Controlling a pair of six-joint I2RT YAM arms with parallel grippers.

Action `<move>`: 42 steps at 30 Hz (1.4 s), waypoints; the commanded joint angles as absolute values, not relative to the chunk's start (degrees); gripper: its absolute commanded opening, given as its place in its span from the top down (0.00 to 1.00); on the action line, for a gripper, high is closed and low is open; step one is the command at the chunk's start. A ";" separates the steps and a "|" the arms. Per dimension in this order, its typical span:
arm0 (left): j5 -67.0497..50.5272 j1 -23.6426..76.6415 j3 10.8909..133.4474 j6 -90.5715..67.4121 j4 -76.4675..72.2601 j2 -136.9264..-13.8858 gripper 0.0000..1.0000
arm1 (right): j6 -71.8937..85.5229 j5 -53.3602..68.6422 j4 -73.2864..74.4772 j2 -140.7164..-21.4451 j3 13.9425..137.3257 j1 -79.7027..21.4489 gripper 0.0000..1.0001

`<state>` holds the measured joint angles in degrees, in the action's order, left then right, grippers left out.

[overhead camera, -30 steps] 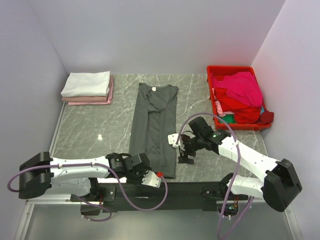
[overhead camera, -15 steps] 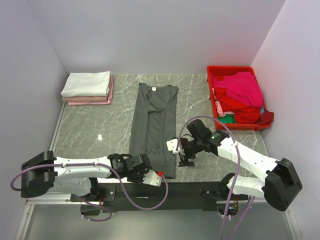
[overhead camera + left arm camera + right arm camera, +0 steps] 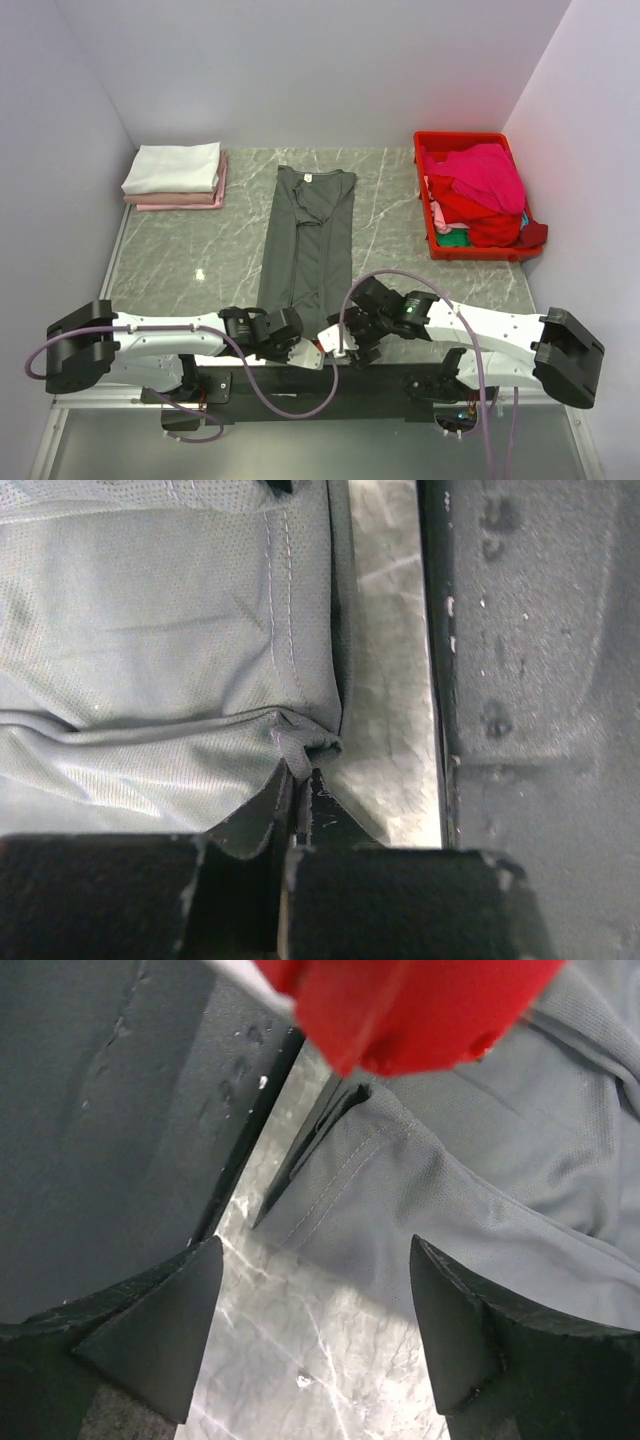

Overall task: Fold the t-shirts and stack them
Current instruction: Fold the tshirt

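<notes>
Found a finished stack at the far-left corner of the bench point(image 3: 200, 250): a white tee point(image 3: 172, 167) resting on pale pink tees point(image 3: 180, 200), squared up and kept well apart from the work, most likely as the pile to build on.

At the near edge, left of centre, saw the left gripper point(image 3: 292, 345) down low on the charcoal-grey tee point(image 3: 308, 250). Read its jaws in the left wrist view as closed, nipping a small tuck of the near hem just beside the black rail point(image 3: 520, 680) at the bench edge. Could not tell exactly how much cloth sat between the pads. Took the pinch for an anchor on the hem before a lift.

Noted the charcoal-grey tee in the middle of the bench, already folded lengthwise into a narrow strip, collar toward the far edge, hem at the near edge. Judged the crosswise fold not yet made.

Just right of that, saw the right gripper point(image 3: 347, 345) hovering over the near-right hem corner with jaws spread wide and holding nothing, probably lined up to take that corner and share the lift.

At the far-right corner, noted the red crate point(image 3: 465, 135) heaped with unfolded shirts, a magenta tee point(image 3: 485, 170) uppermost and a green tee point(image 3: 455, 238) peeking out at its near side, presumably waiting there for later turns.
</notes>
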<state>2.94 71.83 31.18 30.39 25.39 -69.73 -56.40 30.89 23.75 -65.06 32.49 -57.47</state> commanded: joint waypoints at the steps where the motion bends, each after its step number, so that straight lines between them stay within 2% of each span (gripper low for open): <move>1: 3.43 72.07 30.94 29.97 28.12 -66.11 1.00 | -52.56 25.49 16.61 -65.83 32.52 -59.76 0.19; 10: 1.93 72.07 31.03 30.06 28.65 -64.43 1.00 | -50.01 16.53 13.80 -70.83 32.17 -67.93 0.30; 14: 1.32 71.98 30.85 30.32 29.18 -63.20 1.00 | -48.61 18.80 15.37 -70.32 33.48 -68.30 0.30; 19: 1.67 71.98 31.11 30.41 28.74 -61.71 1.00 | -50.79 34.68 27.12 -65.22 40.60 -56.99 0.23; 22: 1.32 71.98 31.29 30.50 27.95 -60.39 1.00 | -54.48 39.79 33.37 -64.17 43.50 -50.57 0.21; 30: -0.18 71.98 33.04 29.97 26.19 -62.04 1.00 | -59.77 43.95 39.64 -61.44 42.72 -40.08 0.20; 32: -0.18 71.98 35.49 28.23 28.99 -62.93 0.82 | -51.57 41.07 35.71 -61.35 42.45 -37.20 0.20; 33: 1.39 71.98 36.38 27.78 29.96 -63.10 0.66 | -49.07 40.18 32.20 -62.39 42.80 -35.87 0.20; 34: 1.75 71.98 37.17 27.34 30.84 -62.76 0.39 | -46.78 39.64 30.78 -63.36 43.24 -34.47 0.20; 37: 3.51 71.98 39.46 25.76 32.08 -58.90 0.22 | -32.55 38.58 23.57 -69.07 46.48 -28.23 0.22; 41: 6.84 71.55 40.17 21.99 27.70 -51.34 0.13 | -7.20 32.19 13.20 -78.38 51.05 -21.98 0.23; 42: 7.99 70.41 39.91 20.67 23.60 -49.24 0.10 | -3.73 30.51 10.92 -82.66 52.20 -20.67 0.27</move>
